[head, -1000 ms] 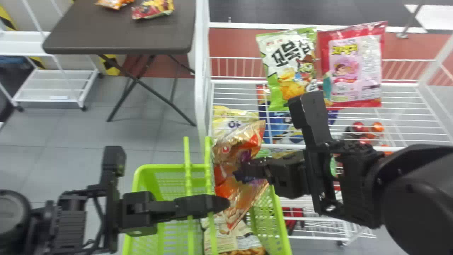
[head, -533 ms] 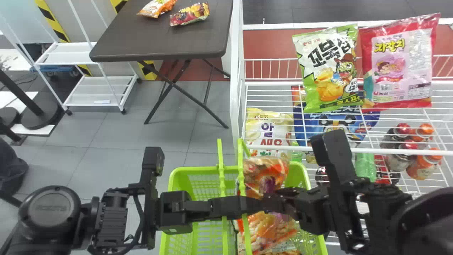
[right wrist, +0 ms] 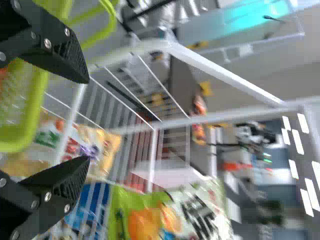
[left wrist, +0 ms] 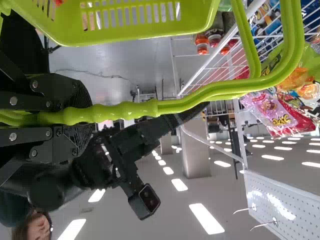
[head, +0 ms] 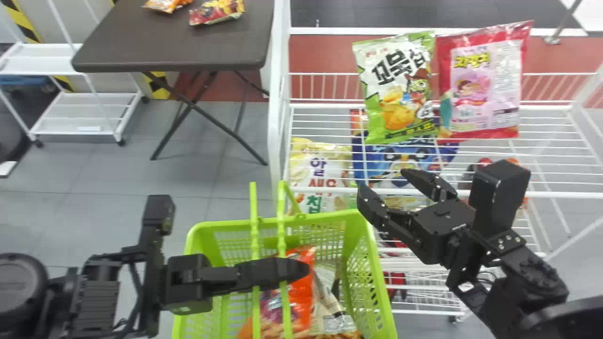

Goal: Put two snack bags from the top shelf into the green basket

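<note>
In the head view my left gripper (head: 282, 273) is shut on the handles of the green basket (head: 330, 215); in the left wrist view that left gripper (left wrist: 90, 114) grips the green handle (left wrist: 130, 109). An orange-red snack bag (head: 301, 301) and a beige bag (head: 335, 322) lie inside the basket. Right of the basket, my right gripper (head: 386, 187) stands open and empty, and in the right wrist view the right gripper (right wrist: 86, 120) has its fingers spread. A green-and-white bag (head: 398, 89) and a pink bag (head: 487, 87) stand side by side on the top shelf.
The white wire shelf (head: 556, 193) rises behind the basket and right arm. Below its top level are a yellow bag (head: 320, 165) and a blue bag (head: 400, 162). A dark table (head: 169, 42) with two small packets stands at the back left.
The orange-red bag, held over the basket by my right gripper before, now lies inside. The right gripper has opened and moved away to the right. The head view has shifted sideways and back.
</note>
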Controlling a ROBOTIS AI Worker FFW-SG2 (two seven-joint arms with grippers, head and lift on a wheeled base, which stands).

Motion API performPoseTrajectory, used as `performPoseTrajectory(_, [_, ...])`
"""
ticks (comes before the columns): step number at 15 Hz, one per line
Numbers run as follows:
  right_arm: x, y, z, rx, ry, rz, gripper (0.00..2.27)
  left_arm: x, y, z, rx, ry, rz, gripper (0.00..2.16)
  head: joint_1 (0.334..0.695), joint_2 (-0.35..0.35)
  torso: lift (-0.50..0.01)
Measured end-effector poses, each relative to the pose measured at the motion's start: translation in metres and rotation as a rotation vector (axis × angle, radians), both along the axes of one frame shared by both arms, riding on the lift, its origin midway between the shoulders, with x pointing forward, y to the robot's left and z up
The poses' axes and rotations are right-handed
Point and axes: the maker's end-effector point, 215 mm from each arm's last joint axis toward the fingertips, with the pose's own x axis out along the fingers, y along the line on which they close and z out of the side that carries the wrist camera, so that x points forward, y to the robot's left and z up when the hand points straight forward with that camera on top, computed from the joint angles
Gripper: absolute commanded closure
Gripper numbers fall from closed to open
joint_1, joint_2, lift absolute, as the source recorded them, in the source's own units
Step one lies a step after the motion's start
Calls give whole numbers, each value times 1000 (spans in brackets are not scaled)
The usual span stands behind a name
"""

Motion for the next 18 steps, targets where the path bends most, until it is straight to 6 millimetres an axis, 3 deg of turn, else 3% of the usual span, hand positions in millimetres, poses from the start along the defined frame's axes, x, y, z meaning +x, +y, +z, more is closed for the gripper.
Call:
performPoseTrajectory(4, [-11,-42,-2,23,-158,-106,80,-1,2,-1,-3,6,7,2142,695,-104,-1])
performPoseTrajectory(11, [-47,-56,-11,48,-266,-185,83,-4,6,-3,-11,18,28,2142,695,-134,-1])
performPoseTrajectory(18, [-53,-82,-12,32,-277,-251,83,-4,8,-4,-12,21,39,2142,695,-177,-1])
